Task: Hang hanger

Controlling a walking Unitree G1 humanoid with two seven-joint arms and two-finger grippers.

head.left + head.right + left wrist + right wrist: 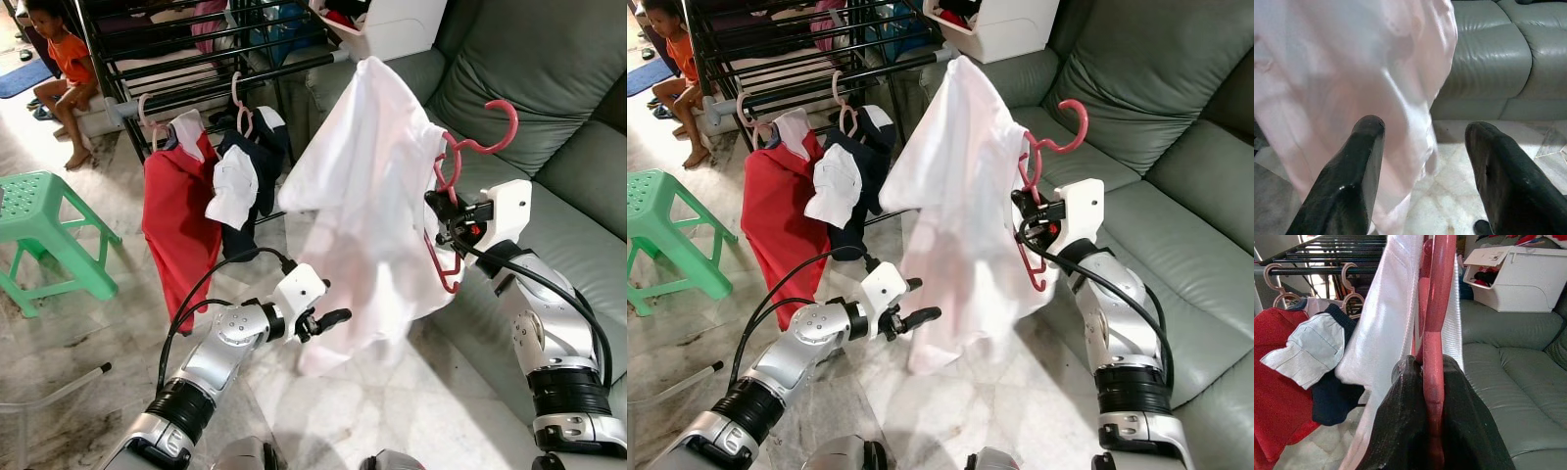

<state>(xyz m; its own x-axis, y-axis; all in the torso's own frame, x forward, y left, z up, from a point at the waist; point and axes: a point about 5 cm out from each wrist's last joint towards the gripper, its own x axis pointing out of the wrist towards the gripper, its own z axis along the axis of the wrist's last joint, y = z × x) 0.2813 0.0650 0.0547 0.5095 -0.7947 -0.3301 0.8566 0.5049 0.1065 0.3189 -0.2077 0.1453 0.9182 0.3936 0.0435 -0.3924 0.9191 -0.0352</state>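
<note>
Right end effector (453, 217) clamped on red hanger (468, 147), frame mostly hidden under white shirt (362, 196)

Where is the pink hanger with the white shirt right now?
The pink hanger is clamped in the right gripper, held up in front of the grey sofa, with the white shirt draped from it, right of the drying rack.
</note>
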